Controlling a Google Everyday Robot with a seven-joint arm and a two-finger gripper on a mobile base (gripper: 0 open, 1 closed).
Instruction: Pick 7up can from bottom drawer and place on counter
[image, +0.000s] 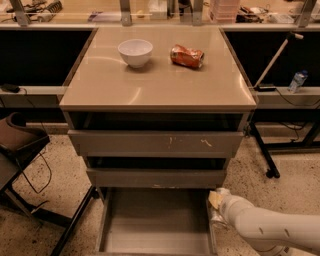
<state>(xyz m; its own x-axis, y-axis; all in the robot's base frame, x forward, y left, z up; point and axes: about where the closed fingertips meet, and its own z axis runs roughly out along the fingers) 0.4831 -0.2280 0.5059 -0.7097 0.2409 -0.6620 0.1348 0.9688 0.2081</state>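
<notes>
one pincer (216, 201) at the open bottom drawer's (150, 232) right wall, its grasp state unclear

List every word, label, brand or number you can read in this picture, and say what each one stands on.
No text can be read anywhere in this view.
The orange-red can on the counter: markings too blurred to read.
The small bottle at far right: label too small to read.
The gripper, at the right wall of the bottom drawer: no lettering shows.
</notes>
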